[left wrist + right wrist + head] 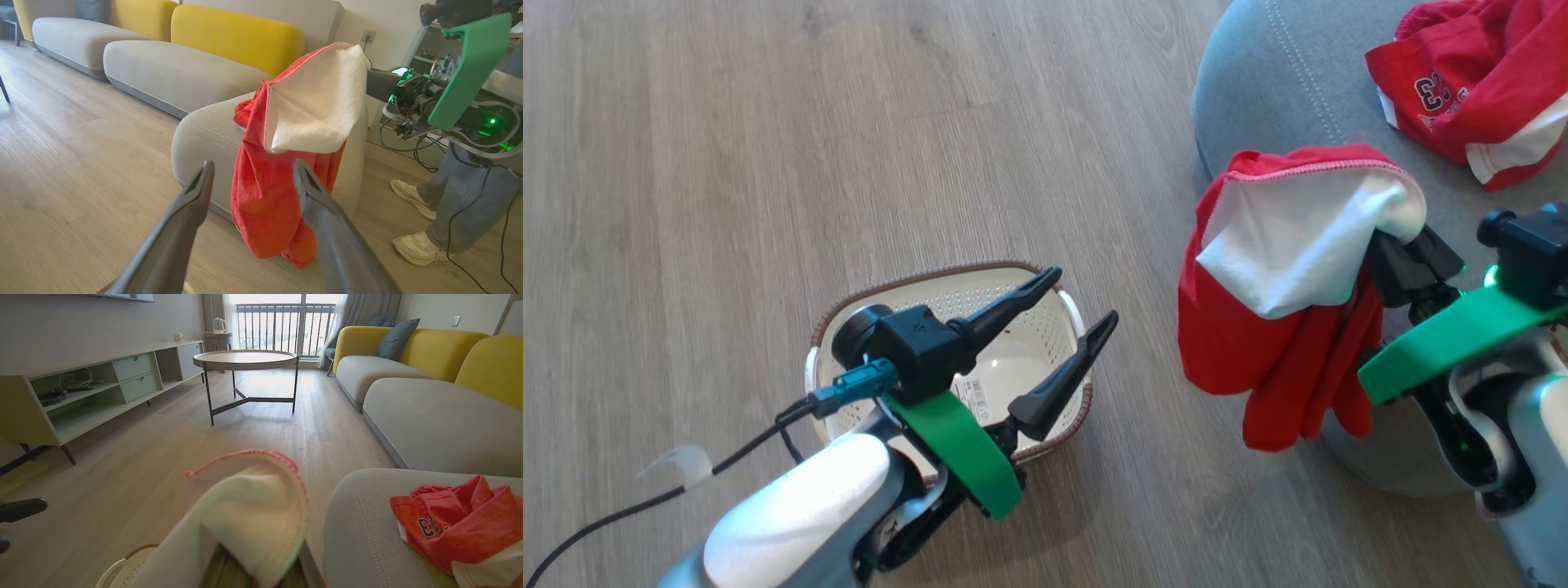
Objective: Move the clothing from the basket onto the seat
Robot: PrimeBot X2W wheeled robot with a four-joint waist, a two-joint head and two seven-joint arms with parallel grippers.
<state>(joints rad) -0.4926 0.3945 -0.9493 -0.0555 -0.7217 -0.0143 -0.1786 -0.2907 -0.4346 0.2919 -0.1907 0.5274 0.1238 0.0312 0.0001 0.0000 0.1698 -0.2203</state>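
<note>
White forearm [800, 506], green bracket [964, 453], black camera [915, 343], teal plug [862, 382]; left hand [1082, 296] long, dark-fingered.

- The left gripper [253, 163] has its fingers wide apart, empty.
- The clothing [314, 110] hangs just beyond the fingertips, pinched by the right gripper [378, 83].
- The grey seat [204, 139] stands behind it.

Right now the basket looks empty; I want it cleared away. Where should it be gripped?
I'd take the basket by its white side handle, coming from above: it stands upright, rim up, and the open left gripper hovers just over it.
</note>
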